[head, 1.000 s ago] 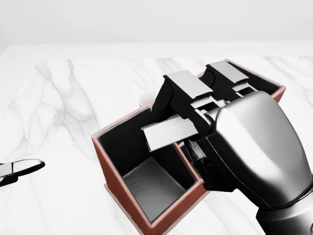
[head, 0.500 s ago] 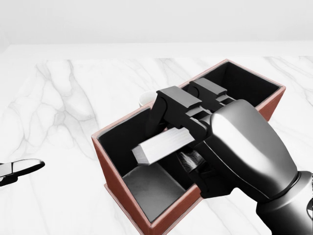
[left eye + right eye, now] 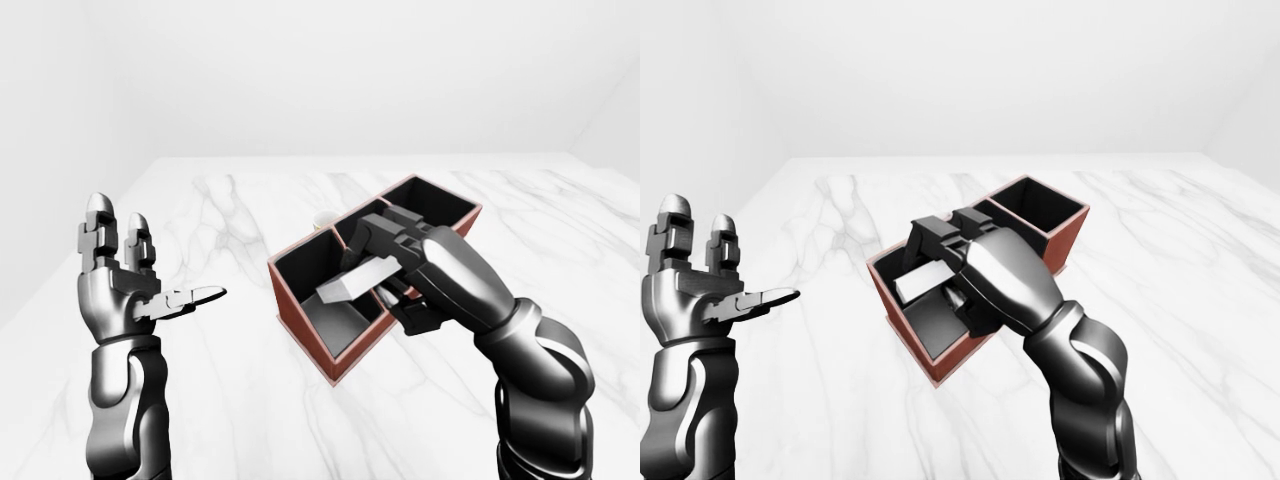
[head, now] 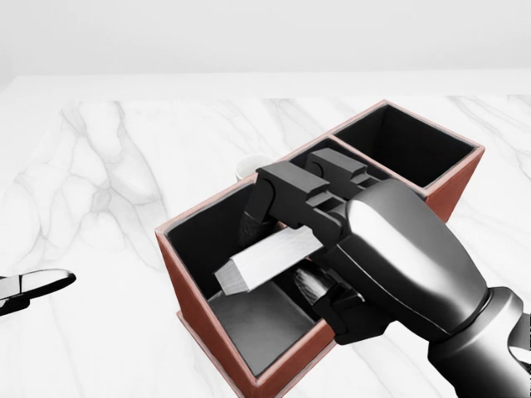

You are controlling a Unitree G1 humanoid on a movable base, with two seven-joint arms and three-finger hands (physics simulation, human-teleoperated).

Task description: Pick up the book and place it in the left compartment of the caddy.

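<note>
Six items on record, largest first.

Marble table (image 4: pixel 99 182). Fills the head view out to 12 o'clock; carries everything else.

Red-walled caddy (image 4: pixel 209 352). Runs diagonally in the head view from 7 o'clock to 1 o'clock, dark inside, with the left compartment at the 7 o'clock end. Judged to be set at that slant so the target bay opens toward the right arm.

Right hand (image 4: pixel 390 257). Enters from 5 o'clock and hangs over the caddy's middle and left portion. Fingers (image 4: pixel 290 186) closed over the book from above, thumb side underneath and largely hidden. Judged a carrying clamp suited to lowering the load into the bay.

Left hand (image 3: pixel 125 285). Stands at 9 o'clock in the left-eye view, well apart from the caddy, fingers spread and upright, holding nothing. Judged parked clear of the working arm.

Book (image 4: pixel 265 259). Held in the right hand over the left compartment, above its floor, free end tilted down toward 8 o'clock. Appears as a pale grey slab, long and thin, plain-faced, with no legible cover detail. Not yet resting on the floor of the bay; placement judged close but release not yet in order.

Small white object (image 4: pixel 246 168). Sits at 11 o'clock of the hand, just beyond the caddy's far wall, mostly hidden; identity not determinable.
</note>
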